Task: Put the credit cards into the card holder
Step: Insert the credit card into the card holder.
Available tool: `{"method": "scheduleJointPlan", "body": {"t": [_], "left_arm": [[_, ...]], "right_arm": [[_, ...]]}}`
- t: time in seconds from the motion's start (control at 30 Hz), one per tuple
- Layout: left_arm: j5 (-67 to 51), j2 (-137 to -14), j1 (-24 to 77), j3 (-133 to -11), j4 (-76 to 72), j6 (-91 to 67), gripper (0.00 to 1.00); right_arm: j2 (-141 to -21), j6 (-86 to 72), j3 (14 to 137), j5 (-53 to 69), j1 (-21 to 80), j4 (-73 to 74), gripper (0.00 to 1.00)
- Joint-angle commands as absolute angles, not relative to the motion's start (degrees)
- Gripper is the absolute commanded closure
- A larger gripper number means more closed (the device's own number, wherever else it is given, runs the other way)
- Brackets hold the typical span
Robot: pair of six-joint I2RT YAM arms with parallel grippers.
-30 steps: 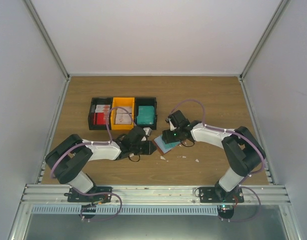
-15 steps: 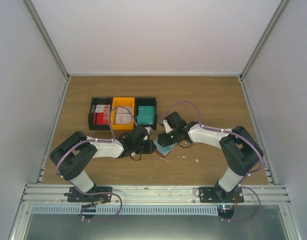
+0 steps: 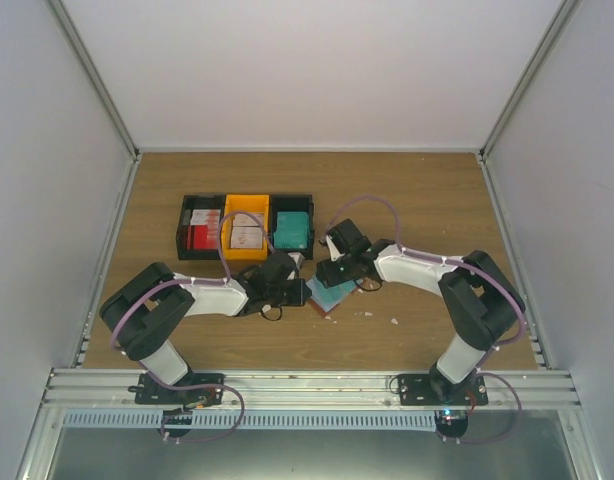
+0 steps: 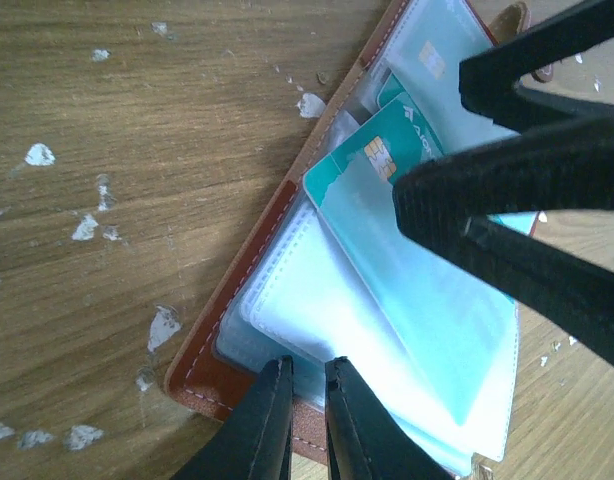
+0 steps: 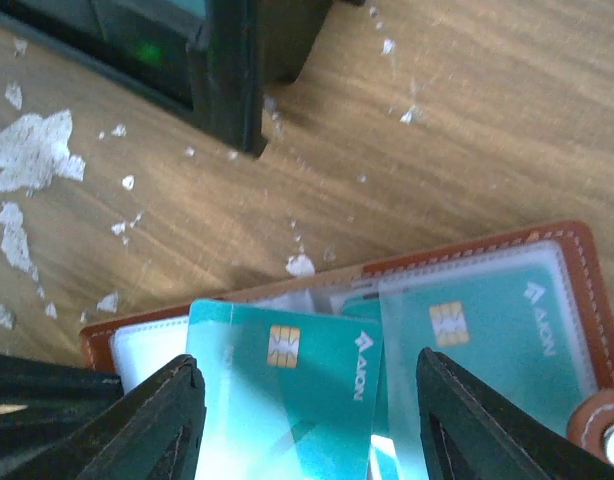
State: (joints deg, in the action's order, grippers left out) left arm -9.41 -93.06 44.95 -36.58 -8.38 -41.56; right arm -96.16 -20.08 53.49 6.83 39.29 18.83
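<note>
Far left on the table [image 3: 427, 200], a row of three bins [image 3: 246, 199] carries stacks of credit cards [image 3: 291, 230]: red and white in the left bin, pale pink in the orange middle one, teal in the right one. Coming right, the left gripper [image 4: 307, 366] is down at the near edge of the card holder [image 4: 287, 300], fingers drawn almost together, nipping the edge of its clear inner sleeves. The holder lies open and flat at mid-table between the two arms, just near and right of the bins, brown leather rim showing, white scraps [image 4: 165, 325] scattered on the wood to its left. Inside it, one teal card [image 5: 277, 375] sits chip-up, tilted, partly under a clear sleeve. Right of that, another teal card [image 5: 487, 320] sits fully behind its window. And over on the right, the right gripper [image 5: 307, 360] straddles the tilted card, fingers spread wide, one against the card's edge, a gap on the other side.
</note>
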Motion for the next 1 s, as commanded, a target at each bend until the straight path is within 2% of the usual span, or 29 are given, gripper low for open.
{"method": "scheduleJointPlan", "body": {"t": [0.0,0.27,0.53,0.67,0.83,0.97], "left_arm": [[-6.3,-93.1,44.6,-36.9,-7.5,-41.2,0.87],[-4.6,-93.6,44.5,-38.0,-6.1,-40.3,0.87],[-5.4,-91.7,43.6,-40.1,-4.6,-34.9,0.82],[-10.2,-88.5,44.1,-39.7,-4.9,-34.6,0.77],[-17.8,-88.8,45.8,-37.8,-11.1,-37.6,0.77],[-17.6,-93.3,46.5,-39.0,-11.8,-39.1,0.80]], "right_arm": [[-98.1,-20.9,55.7,3.1,39.9,18.2,0.42],[-99.0,-22.4,56.1,4.1,39.9,18.8,0.44],[-92.4,-29.2,52.5,4.3,38.7,17.6,0.46],[-88.6,-32.0,48.7,8.3,37.1,15.9,0.51],[-86.8,-31.8,44.8,18.3,34.7,11.7,0.53],[-87.6,-30.7,43.1,23.4,32.8,9.6,0.54]]}}
